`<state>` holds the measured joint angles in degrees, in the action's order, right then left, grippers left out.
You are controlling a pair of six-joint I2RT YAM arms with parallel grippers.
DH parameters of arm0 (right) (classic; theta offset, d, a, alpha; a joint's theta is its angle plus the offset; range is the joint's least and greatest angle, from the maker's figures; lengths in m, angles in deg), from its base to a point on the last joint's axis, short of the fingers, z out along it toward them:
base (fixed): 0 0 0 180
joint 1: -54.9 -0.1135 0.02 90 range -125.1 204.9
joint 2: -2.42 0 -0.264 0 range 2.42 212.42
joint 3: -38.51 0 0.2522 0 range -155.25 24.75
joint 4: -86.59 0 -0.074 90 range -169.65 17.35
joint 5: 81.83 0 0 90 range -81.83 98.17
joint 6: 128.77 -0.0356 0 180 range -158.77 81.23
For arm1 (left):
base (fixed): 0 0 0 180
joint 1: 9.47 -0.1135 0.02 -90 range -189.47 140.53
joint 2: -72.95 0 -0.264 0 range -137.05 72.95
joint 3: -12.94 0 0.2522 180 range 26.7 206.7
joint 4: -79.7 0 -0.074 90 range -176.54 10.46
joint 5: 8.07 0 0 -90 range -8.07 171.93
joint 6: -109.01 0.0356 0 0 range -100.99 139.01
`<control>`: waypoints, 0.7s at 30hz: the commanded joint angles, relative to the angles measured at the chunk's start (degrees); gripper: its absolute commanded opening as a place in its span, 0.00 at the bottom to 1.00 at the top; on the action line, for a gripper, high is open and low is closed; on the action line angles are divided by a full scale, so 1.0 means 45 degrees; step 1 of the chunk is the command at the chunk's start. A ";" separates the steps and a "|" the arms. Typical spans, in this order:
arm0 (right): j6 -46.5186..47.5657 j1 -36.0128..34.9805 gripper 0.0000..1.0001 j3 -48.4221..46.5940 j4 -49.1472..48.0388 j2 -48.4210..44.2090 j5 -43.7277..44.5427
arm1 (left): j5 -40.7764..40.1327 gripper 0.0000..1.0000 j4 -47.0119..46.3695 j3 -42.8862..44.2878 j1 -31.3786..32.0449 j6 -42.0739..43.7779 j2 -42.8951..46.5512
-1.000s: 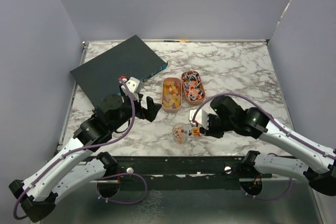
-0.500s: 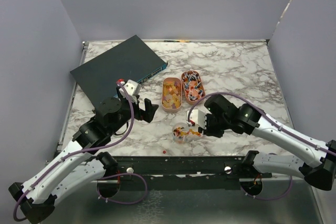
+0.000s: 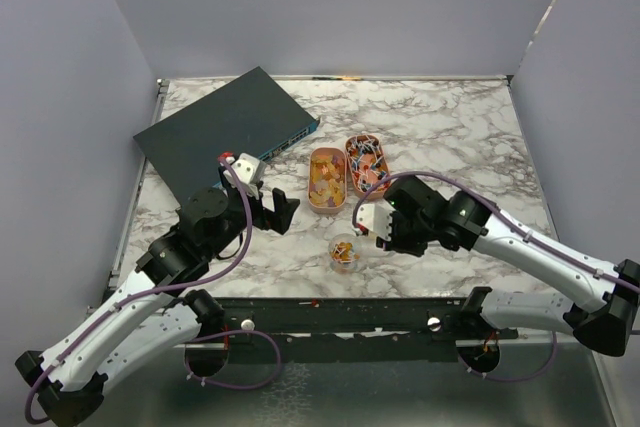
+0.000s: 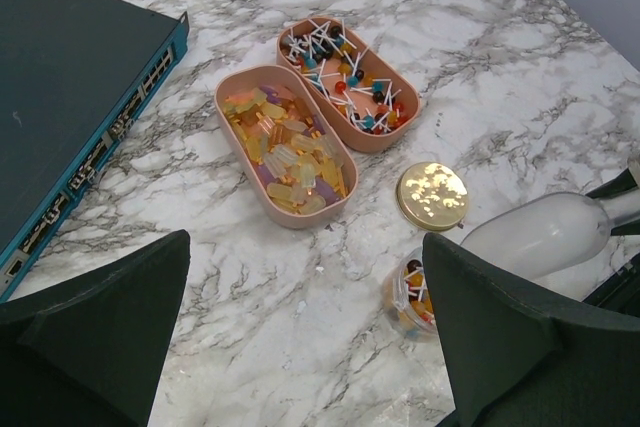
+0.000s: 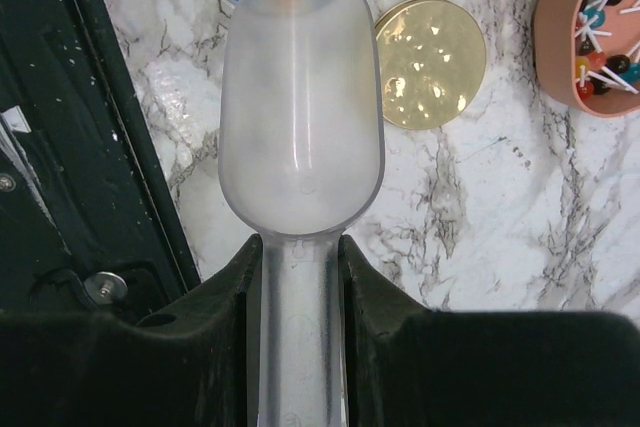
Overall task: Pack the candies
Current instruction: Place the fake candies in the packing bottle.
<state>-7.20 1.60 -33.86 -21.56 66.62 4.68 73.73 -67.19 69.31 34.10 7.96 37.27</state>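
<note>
Orange-yellow candies [image 4: 285, 147] fill the left peach tray [image 3: 327, 201]. Mixed candies on white sticks [image 4: 345, 72] fill the right tray [image 3: 353, 146]. A small clear jar [image 3: 345, 250] holds some mixed candies and stands open; it also shows in the left wrist view [image 4: 412, 294]. My right gripper [image 5: 297, 257] is shut on the handle of a frosted plastic scoop [image 5: 300, 97], whose bowl looks empty and hovers just beside the jar. The right gripper in the top view [image 3: 375, 222] is right of the jar. My left gripper [image 3: 285, 209] is open and empty, left of the jar.
A round gold lid [image 5: 430, 62] lies flat on the marble between the jar and the trays, also seen in the left wrist view [image 4: 432, 195]. A dark network switch [image 3: 225, 132] lies at the back left. The table's dark front rail [image 5: 60, 127] runs close to the jar.
My right gripper has drawn the scoop back from the jar. My left gripper has shifted slightly left. The jar stays in place.
</note>
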 commanded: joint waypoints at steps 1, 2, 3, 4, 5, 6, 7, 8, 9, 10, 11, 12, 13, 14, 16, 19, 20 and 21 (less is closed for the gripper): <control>0.0034 -0.0083 0.01 -0.0637 0.0637 0.0071 0.0727 | -0.0188 0.99 -0.0162 -0.0189 -0.0027 0.0170 0.0097; 0.0020 -0.0084 0.01 -0.0724 0.0719 0.0093 0.0883 | -0.0188 0.99 -0.0160 -0.0186 -0.0016 0.0148 0.0097; 0.0016 -0.0072 0.00 -0.0806 0.0815 0.0120 0.1111 | -0.0176 0.99 -0.0165 -0.0191 -0.0031 0.0133 0.0097; 0.0015 -0.0078 0.01 -0.0887 0.0897 0.0142 0.1268 | -0.0164 0.99 -0.0171 -0.0179 -0.0019 0.0134 0.0097; 0.0025 -0.0078 0.00 -0.0980 0.0986 0.0163 0.1388 | -0.0158 0.99 -0.0162 -0.0175 -0.0018 0.0139 0.0097; 0.0043 -0.0076 0.00 -0.1055 0.1056 0.0168 0.1474 | -0.0167 0.99 -0.0160 -0.0190 -0.0020 0.0134 0.0097; 0.0053 -0.0076 0.01 -0.1133 0.1089 0.0176 0.1563 | -0.0158 0.99 -0.0155 -0.0186 -0.0015 0.0131 0.0087; 0.0054 -0.0071 0.00 -0.1231 0.1137 0.0187 0.1632 | -0.0167 0.99 -0.0169 -0.0186 -0.0029 0.0138 0.0079; 0.0054 -0.0085 0.00 -0.1348 0.1170 0.0203 0.1710 | -0.0158 0.99 -0.0166 -0.0181 -0.0029 0.0117 0.0078; 0.0044 -0.0077 0.00 -0.1463 0.1164 0.0222 0.1773 | -0.0150 0.99 -0.0164 -0.0178 -0.0034 0.0129 0.0078; -0.0015 -0.0073 0.01 -0.1594 0.1122 0.0251 0.1839 | -0.0149 0.99 -0.0151 -0.0190 -0.0027 0.0119 0.0078; -0.0125 -0.0085 0.00 -0.1711 0.1016 0.0289 0.1950 | -0.0134 0.99 -0.0154 -0.0191 -0.0031 0.0098 0.0092; -0.0286 -0.0077 0.00 -0.1835 0.0871 0.0352 0.2098 | -0.0130 0.99 -0.0160 -0.0192 -0.0024 0.0105 0.0097; -0.0508 -0.0071 0.01 -0.1997 0.0763 0.0421 0.2154 | -0.0122 0.99 -0.0153 -0.0187 -0.0033 0.0094 0.0107; -0.0811 -0.0079 0.01 -0.2187 0.0488 0.0561 0.2055 | -0.0129 0.99 -0.0141 -0.0191 -0.0020 0.0106 0.0146; -0.1511 -0.0073 0.00 -0.2606 0.0242 0.1017 0.2310 | -0.0211 0.99 -0.0141 -0.0201 -0.0032 0.0093 0.0222; -0.1728 -0.0078 0.01 -0.2760 0.0211 0.1217 0.2361 | -0.0240 0.99 -0.0158 -0.0210 -0.0027 0.0065 0.0250; -0.1956 -0.0088 0.01 -0.2892 0.0148 0.1420 0.2426 | -0.0306 0.99 -0.0143 -0.0228 -0.0023 0.0067 0.0285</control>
<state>-10.98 1.60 -43.96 -18.76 70.21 12.84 73.70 -67.19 69.27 34.10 7.94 37.49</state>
